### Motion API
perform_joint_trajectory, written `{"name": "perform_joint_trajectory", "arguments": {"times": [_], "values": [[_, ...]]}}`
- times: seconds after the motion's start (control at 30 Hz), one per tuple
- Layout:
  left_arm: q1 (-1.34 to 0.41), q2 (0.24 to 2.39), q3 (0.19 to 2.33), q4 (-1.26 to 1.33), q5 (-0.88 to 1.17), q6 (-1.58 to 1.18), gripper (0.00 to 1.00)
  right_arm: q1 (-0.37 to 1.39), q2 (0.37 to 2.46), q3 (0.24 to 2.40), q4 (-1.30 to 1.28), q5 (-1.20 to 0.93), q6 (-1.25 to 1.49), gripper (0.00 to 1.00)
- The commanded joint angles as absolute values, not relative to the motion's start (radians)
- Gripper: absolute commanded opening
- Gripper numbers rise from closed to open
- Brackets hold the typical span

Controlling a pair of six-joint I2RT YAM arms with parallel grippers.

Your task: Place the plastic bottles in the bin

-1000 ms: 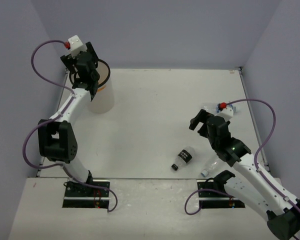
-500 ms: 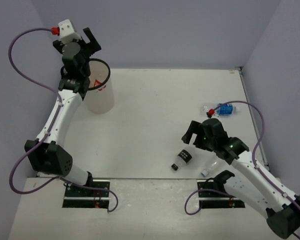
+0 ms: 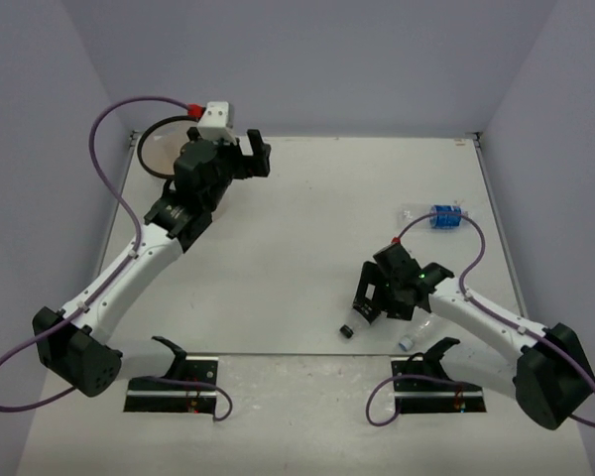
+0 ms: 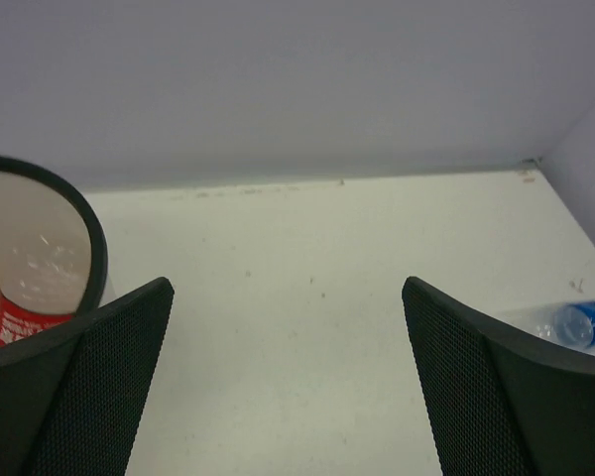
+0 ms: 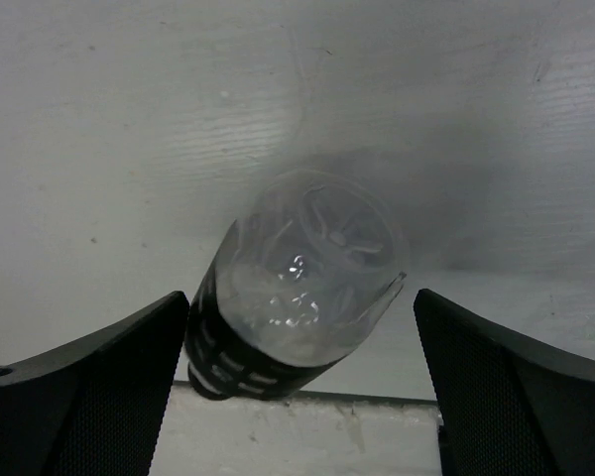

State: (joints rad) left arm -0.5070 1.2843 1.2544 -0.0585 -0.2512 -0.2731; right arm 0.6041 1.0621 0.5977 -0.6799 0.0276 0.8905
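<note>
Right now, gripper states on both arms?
Left gripper: open, empty.
Right gripper: open, one finger on each side of the black-labelled bottle, not clamped on it.

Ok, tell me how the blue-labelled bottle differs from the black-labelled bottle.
Label: the blue-labelled bottle wears blue, the black-labelled bottle black. The black-labelled bottle lies between the right gripper's open fingers; the blue-labelled bottle lies alone. The blue-labelled bottle is farther from the arm bases than the black-labelled bottle. Both are clear, on their sides on the table, outside the bin.
</note>
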Motion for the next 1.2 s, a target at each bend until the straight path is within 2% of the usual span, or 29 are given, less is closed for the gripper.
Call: {"name": "perform_joint_trajectory", "arguments": {"times": [0.0,0.03,0.07,0.1,0.13,0.3,0.4,0.5,0.53,0.57,0.67,0.87,1.07,1.17], "values": [[-0.517,1.239,1.163,-0.075,-0.166,-0.324,1.00,0.609,1.145,0.554,-0.552,-0.012,0.951,0.95],[-0.518,1.233,1.144,-0.075,-0.160,-0.326,1.00,0.609,1.155,0.550,-0.530,-0.020,0.954,0.93],[-0.518,1.228,1.115,-0.075,-0.151,-0.325,1.00,0.609,1.164,0.550,-0.492,-0.027,0.963,0.85],[-0.518,1.227,1.094,-0.075,-0.140,-0.323,1.00,0.609,1.165,0.555,-0.470,-0.023,0.974,0.72],[-0.518,1.228,1.080,-0.075,-0.127,-0.320,1.00,0.609,1.163,0.558,-0.457,-0.013,0.989,0.63],[-0.521,1.223,1.027,-0.052,0.038,-0.298,1.00,0.609,1.113,0.590,-0.443,0.037,1.013,0.50],[-0.520,1.220,0.968,0.026,0.233,-0.288,1.00,0.609,1.055,0.618,-0.416,0.066,1.009,0.32],[-0.520,1.225,0.912,0.099,0.376,-0.286,1.00,0.609,0.992,0.655,-0.390,0.069,0.990,0.29],[-0.522,1.228,0.881,0.155,0.509,-0.302,1.00,0.609,0.976,0.685,-0.386,0.085,0.980,0.28],[-0.524,1.231,0.849,0.218,0.615,-0.321,1.00,0.609,0.963,0.716,-0.384,0.100,0.970,0.28],[-0.555,1.239,0.794,0.351,0.752,-0.351,1.00,0.606,0.952,0.822,-0.385,0.124,0.939,0.30],[-0.696,1.245,0.779,0.402,0.725,-0.277,1.00,0.605,1.009,1.024,-0.390,0.102,0.879,0.32],[-0.730,1.321,0.833,0.438,0.585,-0.302,1.00,0.604,1.079,1.104,-0.399,0.014,0.870,0.26],[-0.733,1.347,0.862,0.445,0.580,-0.301,1.00,0.604,1.087,1.106,-0.382,0.006,0.874,0.26]]}}
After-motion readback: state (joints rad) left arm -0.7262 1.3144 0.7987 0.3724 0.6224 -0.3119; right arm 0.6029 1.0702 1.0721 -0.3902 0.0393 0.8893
